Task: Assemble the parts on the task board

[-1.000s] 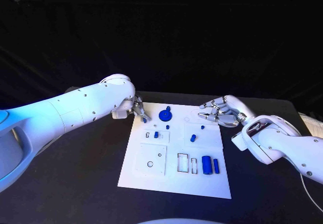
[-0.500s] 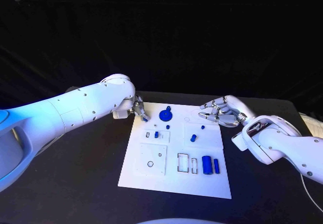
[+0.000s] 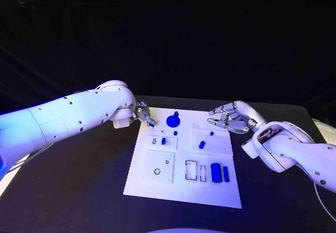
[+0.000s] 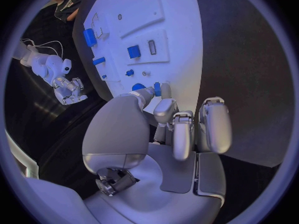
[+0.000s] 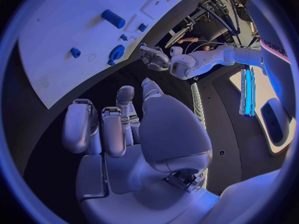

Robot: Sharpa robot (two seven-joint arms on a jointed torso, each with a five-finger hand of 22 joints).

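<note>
The white task board (image 3: 182,187) lies in the middle of the black table. My left hand (image 3: 143,115) hovers at its far left corner and pinches a small blue part (image 4: 157,88) between thumb and a fingertip. Beside it on the board stands a round blue part with a knob (image 3: 173,119). Small blue pegs (image 3: 163,141) (image 3: 201,144) sit mid-board, and two blue bars (image 3: 215,172) lie near the right edge. My right hand (image 3: 229,118) hangs over the far right corner, fingers curled in, with nothing in it.
Empty slots (image 3: 190,170) lie left of the bars, and a square raised plate with round holes sits on the board's left half. Black table surface (image 3: 77,184) surrounds the board on all sides.
My left arm has swung slightly outward while its hand stays at the far left corner with the blue part. The right hand has barely moved.
</note>
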